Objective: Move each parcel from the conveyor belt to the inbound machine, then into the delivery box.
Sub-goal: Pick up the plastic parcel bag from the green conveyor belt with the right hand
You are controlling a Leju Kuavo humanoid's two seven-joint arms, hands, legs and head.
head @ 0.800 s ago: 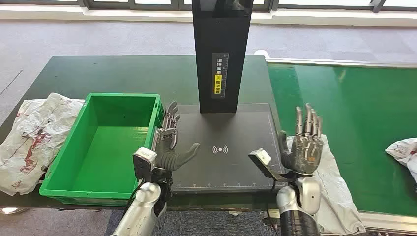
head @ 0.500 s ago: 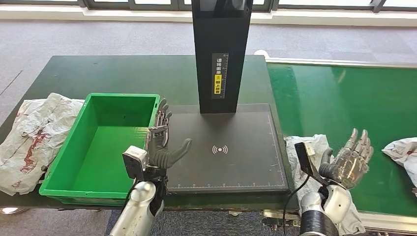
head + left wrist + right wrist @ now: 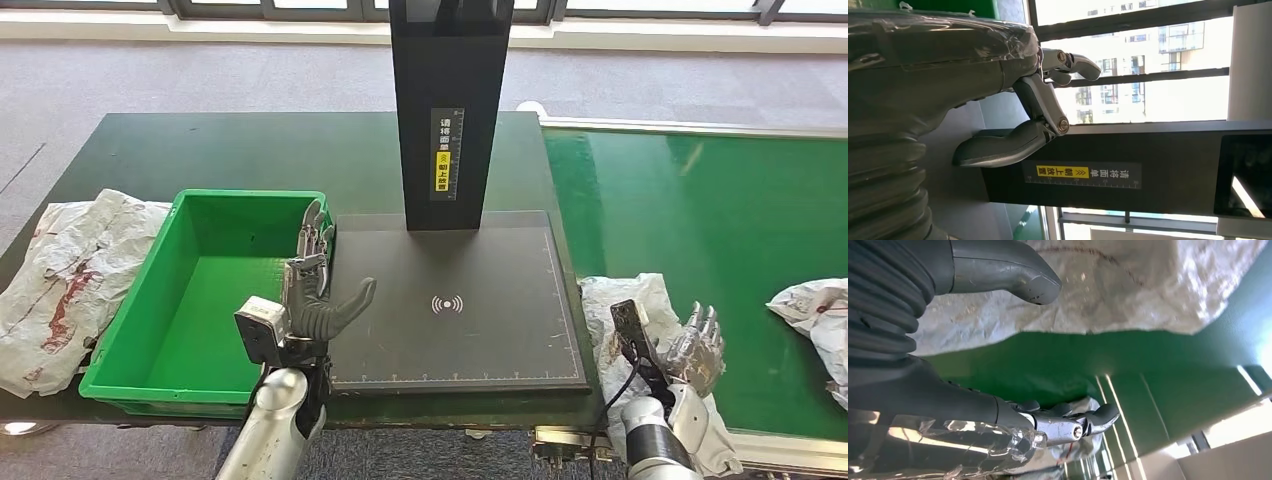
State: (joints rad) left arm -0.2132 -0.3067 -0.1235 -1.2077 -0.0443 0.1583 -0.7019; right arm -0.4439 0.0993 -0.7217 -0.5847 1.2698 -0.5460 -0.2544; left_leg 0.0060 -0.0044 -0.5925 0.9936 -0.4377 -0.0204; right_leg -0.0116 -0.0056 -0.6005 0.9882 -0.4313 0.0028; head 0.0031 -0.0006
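A white crumpled parcel (image 3: 640,320) lies at the near left corner of the green conveyor belt (image 3: 720,220), and my right hand (image 3: 695,350) hovers over it, open and empty; the right wrist view shows the parcel (image 3: 1128,285) just beyond the thumb (image 3: 1003,272). A second white parcel (image 3: 815,310) sits at the belt's right edge. My left hand (image 3: 320,290) is raised, open and empty, over the left edge of the black inbound machine's plate (image 3: 455,300), beside the green delivery box (image 3: 200,290), which holds nothing. The left wrist view shows the spread fingers (image 3: 1013,145) before the machine's column (image 3: 1128,170).
The machine's black column (image 3: 450,110) rises at the back of the plate. A crumpled white bag with red print (image 3: 70,270) lies on the dark table (image 3: 230,150) left of the box. Grey carpet lies beyond.
My right hand has swung right off the plate and dropped low over the near parcel. My left hand has drifted left toward the box. The right-edge parcel has moved slightly left.
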